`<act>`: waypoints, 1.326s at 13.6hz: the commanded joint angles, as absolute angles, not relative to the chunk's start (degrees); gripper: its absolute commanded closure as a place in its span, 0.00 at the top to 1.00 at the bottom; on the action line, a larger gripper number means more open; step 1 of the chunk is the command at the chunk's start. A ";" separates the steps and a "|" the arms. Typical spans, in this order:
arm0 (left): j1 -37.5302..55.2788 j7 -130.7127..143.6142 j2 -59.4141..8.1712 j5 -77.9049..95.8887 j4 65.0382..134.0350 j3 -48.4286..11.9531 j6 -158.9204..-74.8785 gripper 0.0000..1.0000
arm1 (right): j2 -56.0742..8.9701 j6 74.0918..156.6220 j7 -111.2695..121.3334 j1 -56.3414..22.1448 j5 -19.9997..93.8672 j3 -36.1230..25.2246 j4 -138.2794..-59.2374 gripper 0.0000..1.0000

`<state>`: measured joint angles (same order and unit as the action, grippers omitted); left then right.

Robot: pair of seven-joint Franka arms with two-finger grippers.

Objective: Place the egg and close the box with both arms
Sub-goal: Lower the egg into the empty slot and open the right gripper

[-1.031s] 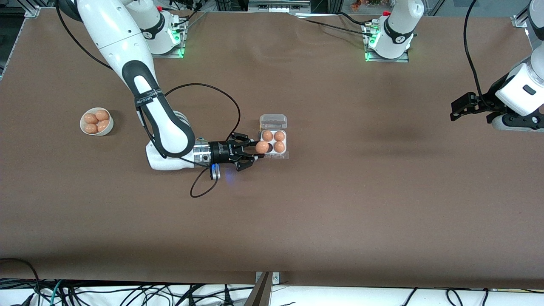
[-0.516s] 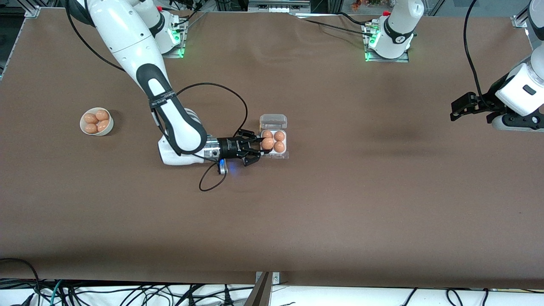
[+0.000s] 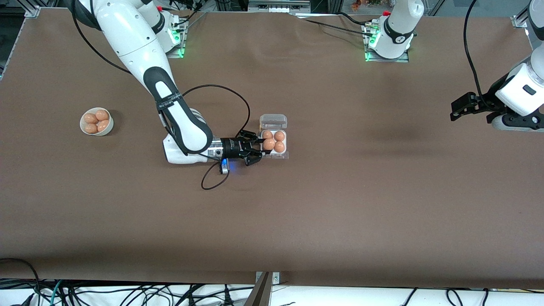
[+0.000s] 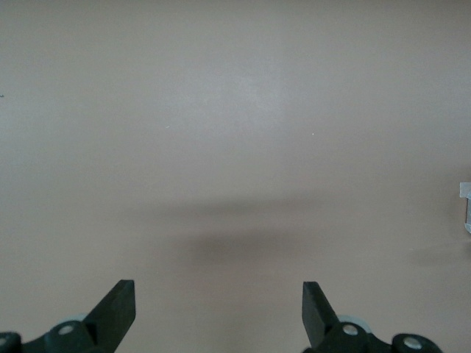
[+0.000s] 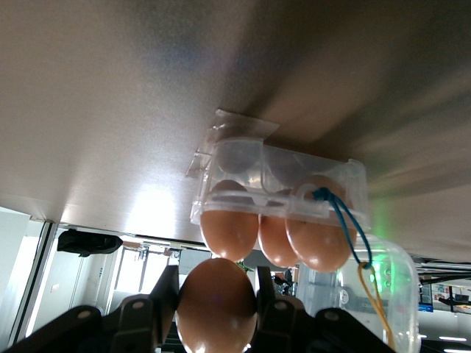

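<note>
The box, a white four-cell tray [image 3: 285, 141] with a clear hinged lid [image 3: 273, 120] standing open, sits mid-table. Three eggs fill three of its cells. My right gripper [image 3: 262, 147] is shut on the egg [image 3: 268, 143] and holds it at the fourth cell, the one nearer the front camera toward the right arm's end. In the right wrist view the egg [image 5: 215, 305] sits between the black fingers [image 5: 266, 305], close to the tray [image 5: 213, 154] and its three eggs. My left gripper [image 3: 462, 106] waits open and empty at the left arm's end; its wrist view [image 4: 218, 312] shows only bare table.
A round white bowl [image 3: 108, 126] with several more eggs stands toward the right arm's end. A black cable [image 3: 212, 180] loops on the table under the right wrist.
My right gripper has moved with the egg toward the box and down, from beside the tray's edge to over the fourth cell. The left arm has not moved.
</note>
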<state>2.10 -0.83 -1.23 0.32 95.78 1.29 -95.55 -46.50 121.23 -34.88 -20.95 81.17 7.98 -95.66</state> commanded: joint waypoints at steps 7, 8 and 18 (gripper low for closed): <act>1.85 -0.88 -0.88 1.76 95.89 1.14 -95.10 1.00 | -47.11 122.96 -33.40 -21.97 82.53 7.91 -95.45 0.36; 1.85 -0.88 -0.88 1.76 95.89 1.14 -95.10 1.00 | -47.11 122.96 -33.40 -21.97 82.62 7.91 -95.54 0.36; 1.85 -0.88 -0.88 1.76 95.89 1.14 -95.10 1.00 | -47.11 122.70 -33.05 -22.41 82.71 8.00 -95.98 0.86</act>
<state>2.10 -0.83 -1.23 0.32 95.78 1.29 -95.55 -47.02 122.51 -34.57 -22.13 81.23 7.98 -95.68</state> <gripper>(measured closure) 0.000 0.370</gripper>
